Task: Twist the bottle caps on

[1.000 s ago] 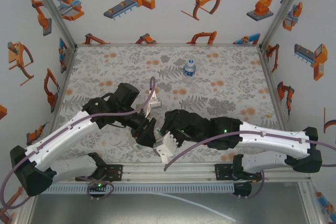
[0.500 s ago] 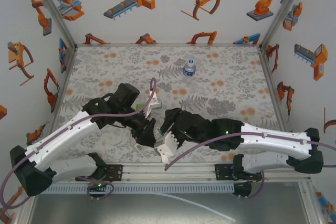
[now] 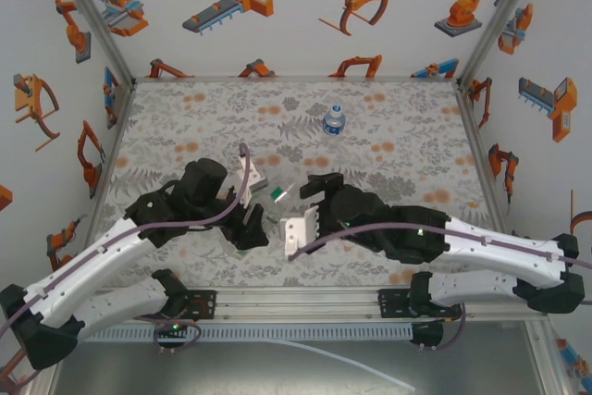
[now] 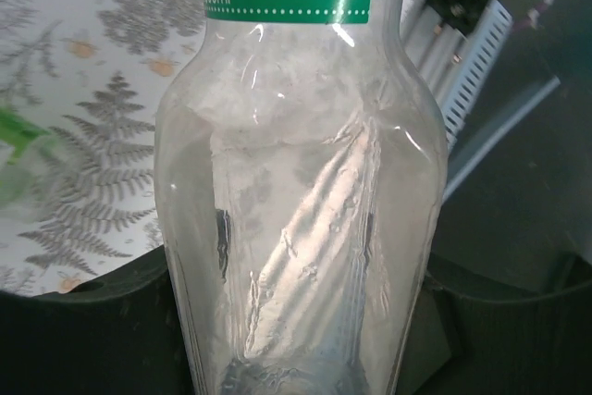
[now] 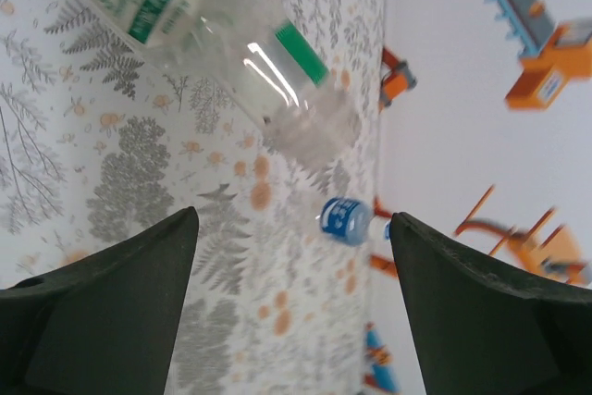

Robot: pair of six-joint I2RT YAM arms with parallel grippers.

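My left gripper (image 3: pixel 254 227) is clenched on the green-labelled bottle (image 5: pixel 222 30), which slants from the upper left of my right wrist view toward centre, its free end just above my right gripper (image 5: pixel 291 217), spread wide and empty.

place: robot lab test cell | evidence: aluminium frame (image 3: pixel 92 16), white walls (image 3: pixel 296 43), robot stickers (image 3: pixel 231 2), leaf-print table (image 3: pixel 407 127)

White walls (image 3: pixel 296 43) carry orange robot cartoons (image 3: pixel 229 2); a grey fern-and-flower cloth (image 3: pixel 398 127) covers the table, framed by aluminium posts (image 3: pixel 481 43).
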